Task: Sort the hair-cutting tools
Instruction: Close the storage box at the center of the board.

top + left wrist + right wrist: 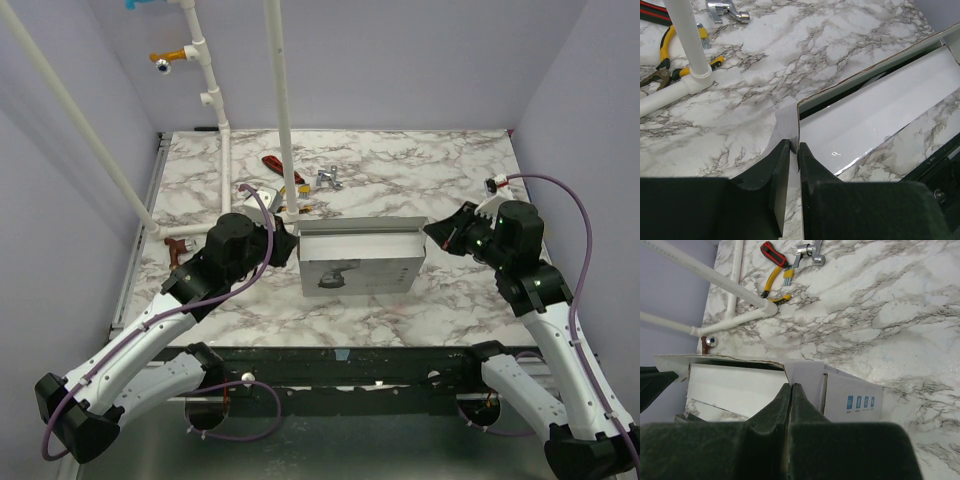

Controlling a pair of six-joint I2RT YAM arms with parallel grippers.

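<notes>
A white cardboard box [360, 262] with a clipper pictured on its front lies mid-table, its lid [880, 107] raised. My left gripper [296, 240] [794, 145] is shut on the lid's left corner, where a thin flap edge sits between the fingertips. At the other end, my right gripper [430, 232] [791, 386] is shut on the lid's side flap [807, 375]. The hair-cutting tools are out of view; only a white inner panel and a thin dark gap show under the lid.
A white pipe frame [283, 100] stands just behind the box. Yellow-handled pliers [670, 70], a red-handled tool [774, 254] and a silver metal piece [328, 178] lie behind it. A reddish-brown T-shaped piece [176, 247] sits at the left.
</notes>
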